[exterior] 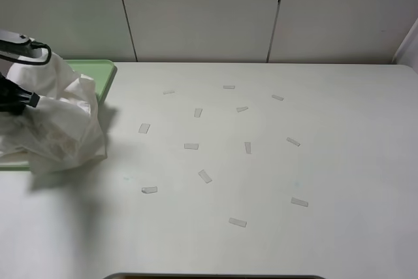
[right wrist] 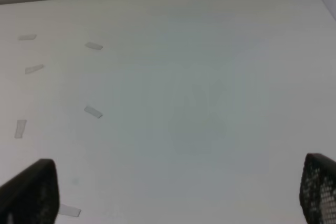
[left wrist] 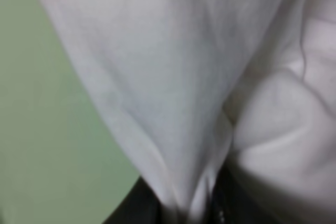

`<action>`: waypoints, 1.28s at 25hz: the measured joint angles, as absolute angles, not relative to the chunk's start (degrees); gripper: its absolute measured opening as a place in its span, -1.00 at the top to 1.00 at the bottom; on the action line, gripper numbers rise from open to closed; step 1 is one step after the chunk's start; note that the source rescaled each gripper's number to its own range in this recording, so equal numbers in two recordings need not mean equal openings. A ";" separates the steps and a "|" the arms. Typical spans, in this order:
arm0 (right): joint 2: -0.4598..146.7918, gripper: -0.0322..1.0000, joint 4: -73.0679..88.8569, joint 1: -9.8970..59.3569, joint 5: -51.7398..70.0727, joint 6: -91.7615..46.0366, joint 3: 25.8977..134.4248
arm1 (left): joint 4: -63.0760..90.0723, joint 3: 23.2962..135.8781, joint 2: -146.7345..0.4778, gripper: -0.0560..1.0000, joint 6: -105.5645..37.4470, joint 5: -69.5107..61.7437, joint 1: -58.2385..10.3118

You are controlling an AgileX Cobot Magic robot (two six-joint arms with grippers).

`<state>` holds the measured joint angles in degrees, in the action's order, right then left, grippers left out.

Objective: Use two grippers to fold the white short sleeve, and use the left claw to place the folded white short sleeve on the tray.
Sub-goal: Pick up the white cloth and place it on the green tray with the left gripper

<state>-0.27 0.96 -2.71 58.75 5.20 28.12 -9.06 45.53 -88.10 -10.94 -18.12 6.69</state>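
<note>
My left claw (left wrist: 184,211) clamps the bunched, wrinkled white cotton T-shirt (exterior: 62,122) over the pale green plastic tray (exterior: 98,73).
My right claw (right wrist: 173,192), jaws wide apart, hangs over bare table well away from the tray.

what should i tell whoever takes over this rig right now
Left claw: shut on the white short sleeve, holding it bunched over the tray at the table's left edge.
Right claw: open, empty, above bare table with tape strips.
Done: shirt gathered up and carried to the tray.
Left: lower it fully onto the tray, since part hangs past the tray's front edge, then release.
</note>
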 joint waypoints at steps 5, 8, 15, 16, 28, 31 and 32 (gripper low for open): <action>-0.27 -1.00 0.96 -2.71 58.75 5.20 28.12 | -9.10 45.64 -88.77 0.74 -15.14 -13.89 10.01; -0.27 -1.00 0.96 -2.71 58.75 5.20 28.12 | -9.10 46.47 -91.60 0.74 -17.40 -11.09 11.74; -0.27 -1.00 0.96 -2.71 58.75 5.20 28.12 | -9.47 52.14 -101.51 0.74 -22.40 -7.88 12.63; -0.27 -1.00 0.96 -2.71 58.75 5.20 28.12 | -9.54 52.82 -102.44 0.74 -23.13 -7.63 12.63; -0.27 -1.00 0.96 -2.71 58.75 5.20 28.12 | -9.49 54.39 -104.32 0.74 -33.82 -2.79 15.59; -0.27 -1.00 0.96 -2.71 58.75 5.20 28.12 | -9.49 54.39 -104.32 0.74 -33.97 -2.65 16.21; -0.27 -1.00 0.96 -2.71 58.75 5.20 28.12 | -9.49 54.39 -104.32 0.74 -33.97 -2.63 16.36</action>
<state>-0.27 0.96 -2.71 58.75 5.20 28.12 -9.49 54.39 -104.32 -33.97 -2.63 16.36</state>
